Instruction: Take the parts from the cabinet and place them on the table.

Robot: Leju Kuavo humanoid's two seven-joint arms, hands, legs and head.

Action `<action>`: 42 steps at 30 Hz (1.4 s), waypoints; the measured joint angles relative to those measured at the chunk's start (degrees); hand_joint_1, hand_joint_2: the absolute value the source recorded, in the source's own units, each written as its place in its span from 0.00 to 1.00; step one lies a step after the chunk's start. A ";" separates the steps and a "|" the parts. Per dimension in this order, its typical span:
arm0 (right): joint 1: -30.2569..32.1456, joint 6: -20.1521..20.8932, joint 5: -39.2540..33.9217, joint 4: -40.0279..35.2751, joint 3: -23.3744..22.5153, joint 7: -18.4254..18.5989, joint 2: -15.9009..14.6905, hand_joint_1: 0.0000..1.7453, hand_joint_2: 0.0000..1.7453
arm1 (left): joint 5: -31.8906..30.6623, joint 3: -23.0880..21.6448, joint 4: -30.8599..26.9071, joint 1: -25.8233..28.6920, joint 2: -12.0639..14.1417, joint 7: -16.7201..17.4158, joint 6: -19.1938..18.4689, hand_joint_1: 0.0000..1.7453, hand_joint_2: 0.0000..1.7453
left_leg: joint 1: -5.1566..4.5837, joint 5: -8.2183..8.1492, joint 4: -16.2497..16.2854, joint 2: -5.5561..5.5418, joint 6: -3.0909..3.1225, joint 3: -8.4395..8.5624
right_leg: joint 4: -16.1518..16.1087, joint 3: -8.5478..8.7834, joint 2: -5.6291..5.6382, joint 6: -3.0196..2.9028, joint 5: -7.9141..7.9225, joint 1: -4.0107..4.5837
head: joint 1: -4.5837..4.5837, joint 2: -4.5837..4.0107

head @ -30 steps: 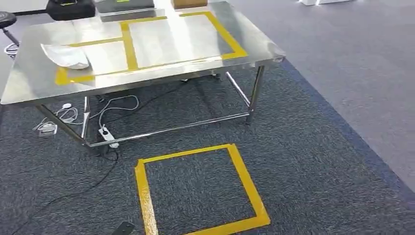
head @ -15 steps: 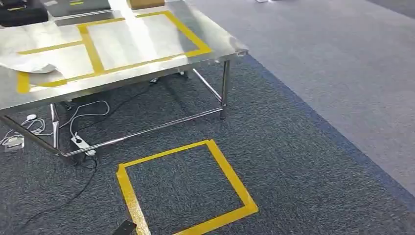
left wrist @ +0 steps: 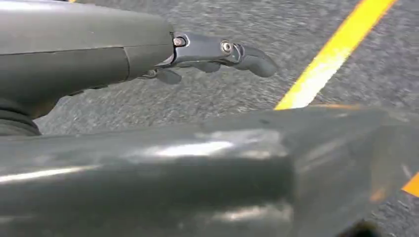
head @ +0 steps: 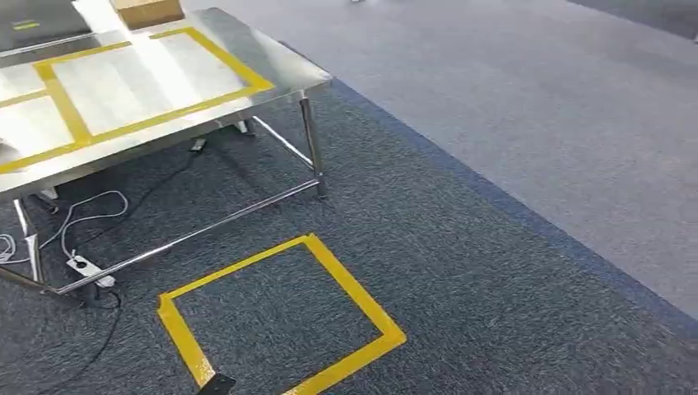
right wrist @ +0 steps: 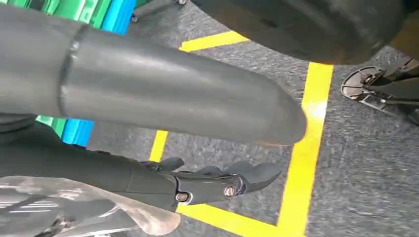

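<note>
The steel table (head: 165,82) with yellow tape outlines stands at the upper left of the head view. My left hand (left wrist: 217,52) hangs over the dark carpet with its fingers stretched out and nothing in them. My right hand (right wrist: 212,182) hangs over a yellow tape corner, fingers only slightly bent. A clear plastic bag (right wrist: 89,212) with something dark inside lies close against this hand. I cannot tell whether the hand holds it.
A cardboard box (head: 148,11) sits at the table's far edge. A power strip (head: 89,270) and cables lie under the table. A yellow tape square (head: 362,304) marks the carpet ahead. Green and blue bins (right wrist: 99,12) stand near my right side.
The camera has turned to the right, so the table has slid to the left of the picture. The pale bag on the table has left the view.
</note>
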 joint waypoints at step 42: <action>0.18 2.71 0.11 0.02 0.02 2.93 -0.13 0.00 0.00 | -0.92 -0.07 0.52 0.19 -0.44 1.14 -0.57 0.00 0.00 | 0.21 1.24 -4.22 5.84 0.46 0.24 | 17.79 -9.88 -4.99 2.99 -7.84 -0.66 | 0.42 0.00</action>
